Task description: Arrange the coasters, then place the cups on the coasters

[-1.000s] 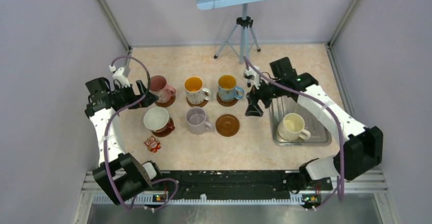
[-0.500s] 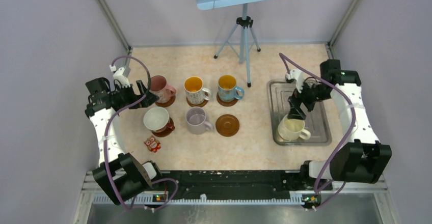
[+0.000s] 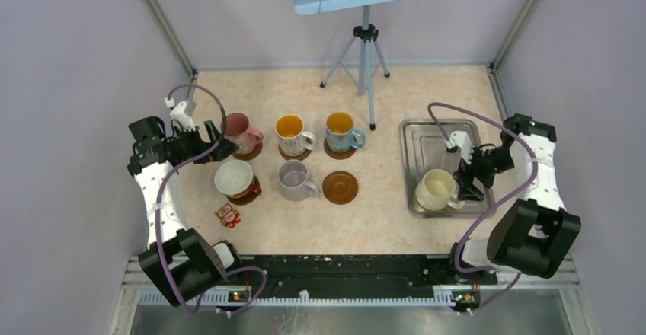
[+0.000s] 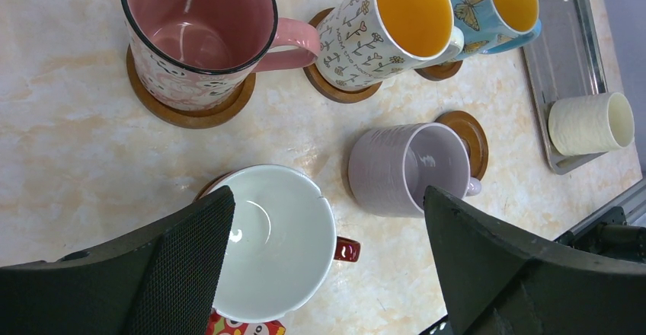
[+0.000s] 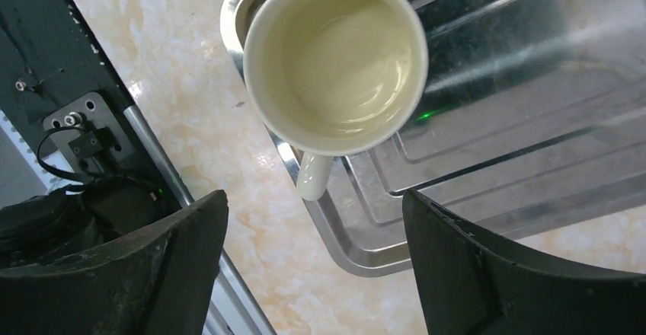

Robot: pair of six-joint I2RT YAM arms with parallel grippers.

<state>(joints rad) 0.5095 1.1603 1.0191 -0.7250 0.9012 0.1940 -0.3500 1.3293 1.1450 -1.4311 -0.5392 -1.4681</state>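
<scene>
- Pale marbled table between lilac walls, tripod at the back.
- Cream cup upright in the steel tray, well apart from the one bare coaster.
- Right gripper spread wide just beside that cup, holding nothing; left gripper equally wide, empty, near the pink cup.
- Likely step: grasping the cream cup. Straddle the handle, close firmly, lift clear of the tray lip.
- Plain only from the right wrist: handle lying over the tray rim. Only from the left wrist: prints on the flower cup and butterfly cup.
</scene>
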